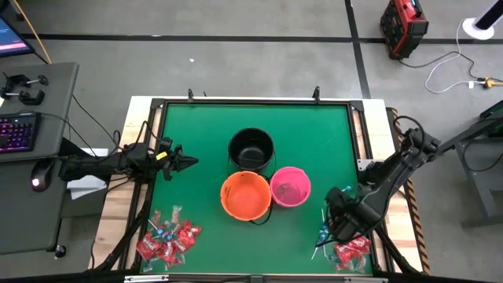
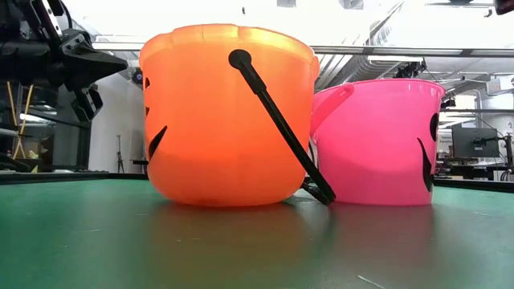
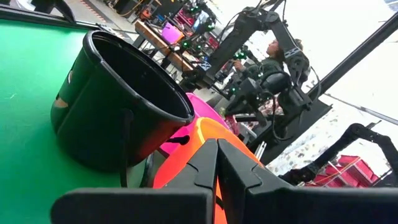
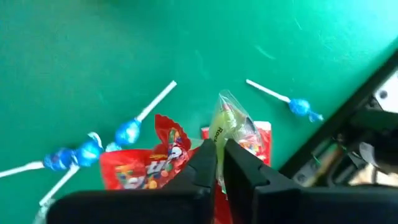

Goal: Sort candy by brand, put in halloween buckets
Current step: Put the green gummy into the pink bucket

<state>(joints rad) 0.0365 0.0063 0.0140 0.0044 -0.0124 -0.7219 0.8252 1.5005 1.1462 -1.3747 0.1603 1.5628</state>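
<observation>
Three halloween buckets stand mid-table: black (image 1: 251,148), orange (image 1: 246,195) and pink (image 1: 290,186). Candy lies in two heaps, one near left (image 1: 167,236) and one near right (image 1: 347,250). It is red packets (image 4: 158,160) and blue-headed lollipops (image 4: 127,132). My right gripper (image 4: 217,155) hangs over the right heap, pointing down, just opening and empty, above a green candy in a clear wrapper (image 4: 229,121). My left gripper (image 1: 189,163) waits level at the table's left side, shut, with nothing in it. My right gripper holds nothing between its two fingertips. The fingers come from above, pointing down. The green candy lies past the fingertips, on the red packets on the mat.
The orange bucket's black handle (image 2: 277,120) leans down toward the pink bucket (image 2: 377,144). A metal frame (image 1: 255,102) rims the green mat. Open mat lies between the buckets and the right heap. A lone lollipop (image 4: 300,107) lies near the frame edge.
</observation>
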